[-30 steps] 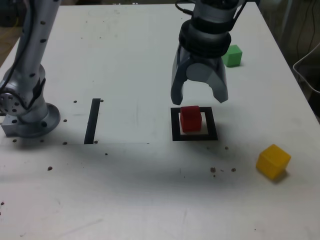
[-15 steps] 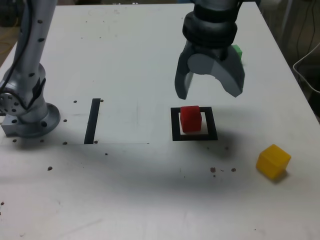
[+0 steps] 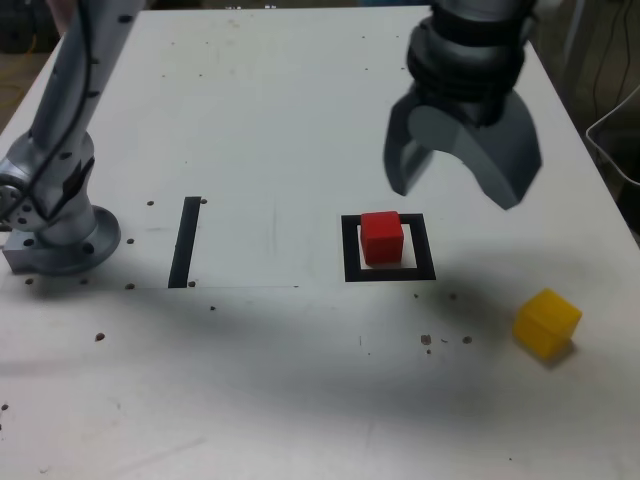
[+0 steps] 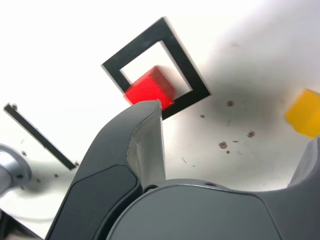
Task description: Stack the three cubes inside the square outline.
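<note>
Red cube (image 3: 382, 236) sits inside the square outline (image 3: 389, 271), toward its near left corner in the exterior view. My pincer (image 3: 462, 185) hangs above and to that view's right of it, spread wide and holding nothing. Yellow cube (image 3: 546, 322) lies well apart, nearer the camera on the right.
</note>
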You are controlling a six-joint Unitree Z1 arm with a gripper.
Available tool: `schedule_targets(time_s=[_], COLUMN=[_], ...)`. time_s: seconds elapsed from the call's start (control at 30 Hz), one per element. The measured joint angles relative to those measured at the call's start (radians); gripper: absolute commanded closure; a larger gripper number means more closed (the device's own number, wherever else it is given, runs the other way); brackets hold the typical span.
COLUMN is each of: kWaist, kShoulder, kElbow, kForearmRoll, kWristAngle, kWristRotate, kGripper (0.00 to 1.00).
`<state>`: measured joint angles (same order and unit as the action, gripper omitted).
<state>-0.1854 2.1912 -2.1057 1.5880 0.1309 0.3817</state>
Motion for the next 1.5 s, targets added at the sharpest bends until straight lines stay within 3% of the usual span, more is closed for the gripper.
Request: schedule_targets(time_s=[0.33, 0.63, 1.0, 1.5], kWaist=[-0.005, -0.066, -0.13, -0.136], kShoulder=[0.061, 0.147, 0.209, 0.312], kElbow=[-0.116, -0.196, -0.259, -0.354], kForearmRoll=[0.014, 0.016, 0.016, 0.016], kWristAngle=[0.01, 0.044, 0.041, 0.041], kWristRotate=[0.103, 0.129, 0.123, 0.121], kGripper=[0.02, 0.03, 0.03, 0.07])
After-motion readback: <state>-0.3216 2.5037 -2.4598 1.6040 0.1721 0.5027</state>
